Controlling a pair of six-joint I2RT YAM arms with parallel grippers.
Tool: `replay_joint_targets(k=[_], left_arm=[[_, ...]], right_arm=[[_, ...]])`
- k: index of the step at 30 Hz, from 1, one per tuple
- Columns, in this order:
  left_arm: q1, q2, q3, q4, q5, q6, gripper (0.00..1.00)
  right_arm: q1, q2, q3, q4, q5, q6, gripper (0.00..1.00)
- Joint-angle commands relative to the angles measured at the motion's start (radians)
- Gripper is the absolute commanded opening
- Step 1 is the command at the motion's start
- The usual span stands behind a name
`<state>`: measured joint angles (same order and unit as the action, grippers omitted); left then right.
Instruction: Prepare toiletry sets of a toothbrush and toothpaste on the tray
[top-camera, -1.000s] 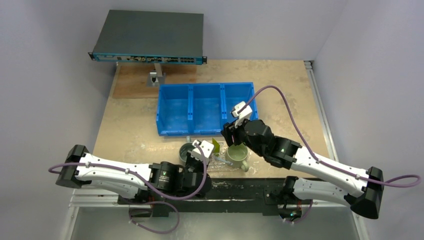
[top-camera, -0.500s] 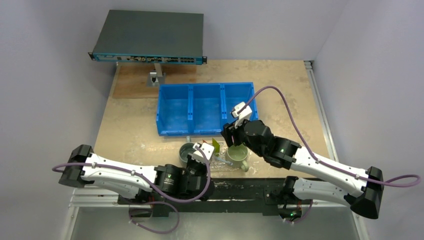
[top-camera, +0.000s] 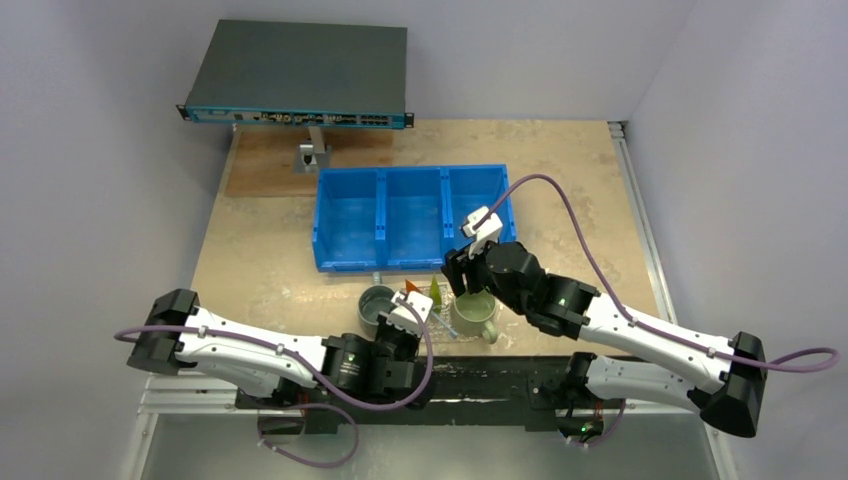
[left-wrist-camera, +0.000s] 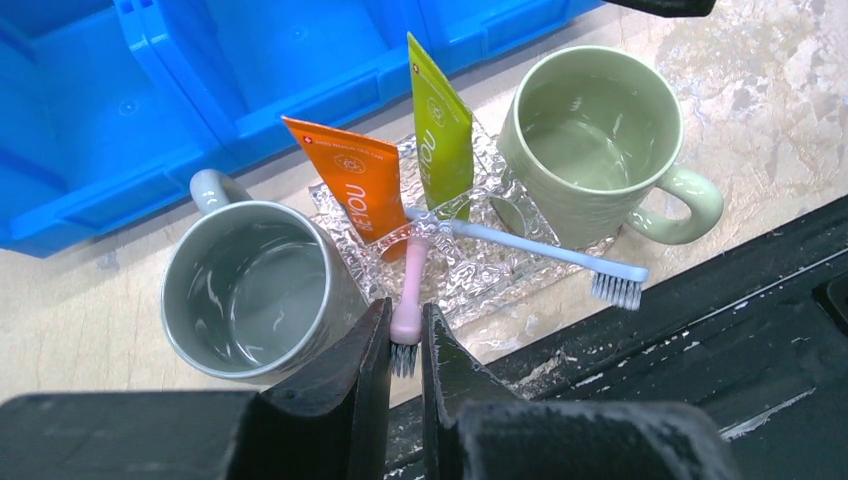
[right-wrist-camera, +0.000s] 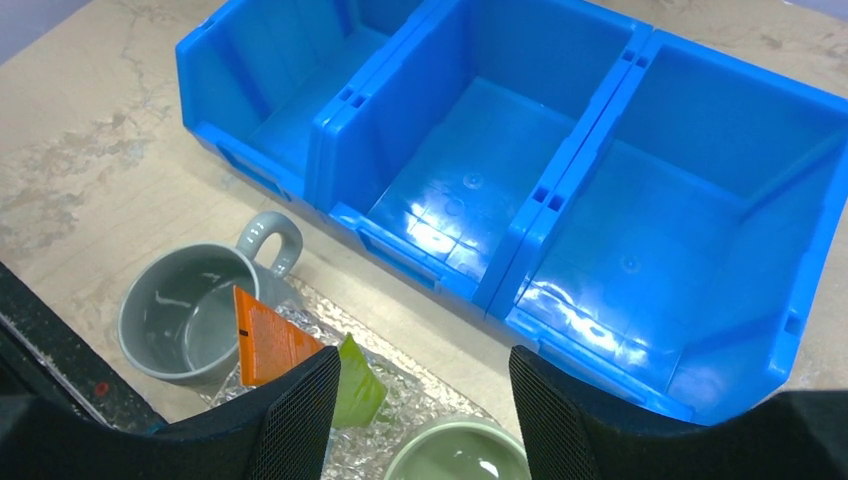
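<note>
Looking nearly done: orange toothpaste tube (left-wrist-camera: 352, 185) and green toothpaste tube (left-wrist-camera: 440, 135) are standing on the tray (left-wrist-camera: 455, 285) at the table's (left-wrist-camera: 60, 300) near edge, and the pale blue toothbrush (left-wrist-camera: 530, 248) is lying across it. Left end effector (left-wrist-camera: 405, 345) is pinching the pink toothbrush (left-wrist-camera: 411, 290) near its bristles, with the handle tip reaching onto the tray. Likely remaining: seating and releasing it. Right end effector (right-wrist-camera: 422, 370) is hanging wide and empty above the tray.

Robotics lab test cell: a left arm (top-camera: 250, 352) and right arm (top-camera: 640, 330) bolted to a black beam (top-camera: 480, 374) at the edge of a stone-patterned table (top-camera: 560, 170), enclosed by bare pale walls (top-camera: 100, 150), with a rack-type network switch (top-camera: 300, 70) on a stand (top-camera: 314, 152) behind a blue bin (top-camera: 410, 215).
</note>
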<state>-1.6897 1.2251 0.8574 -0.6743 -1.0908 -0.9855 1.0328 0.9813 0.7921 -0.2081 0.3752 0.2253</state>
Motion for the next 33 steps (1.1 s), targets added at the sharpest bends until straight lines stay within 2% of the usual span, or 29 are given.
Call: replay_joint_targets(k=[1,11,20,27,29,33], left_arm=[[-0.018,0.013,0.043,-0.068,-0.025,-0.046,0.11],[-0.037,0.013,0.077,-0.094,-0.036,-0.040,0.28],[-0.045,-0.018,0.128,-0.117,-0.041,0.010,0.35],[-0.044,-0.110,0.174,-0.074,-0.001,0.172,0.45],[-0.041,-0.134,0.196,-0.068,0.017,0.222,0.52],[-0.017,-0.171,0.252,-0.107,0.045,0.284,0.58]], right_arm=[[-0.004,0.000,-0.013,0.034,0.007,0.020,0.66],[-0.004,-0.004,-0.009,0.029,0.012,0.019,0.67],[-0.003,-0.014,0.014,0.016,0.014,0.005,0.69],[-0.004,-0.028,0.044,0.017,0.026,-0.031,0.74],[-0.005,-0.029,0.056,0.018,0.040,-0.042,0.76],[-0.027,-0.027,0.084,0.024,0.042,-0.061,0.77]])
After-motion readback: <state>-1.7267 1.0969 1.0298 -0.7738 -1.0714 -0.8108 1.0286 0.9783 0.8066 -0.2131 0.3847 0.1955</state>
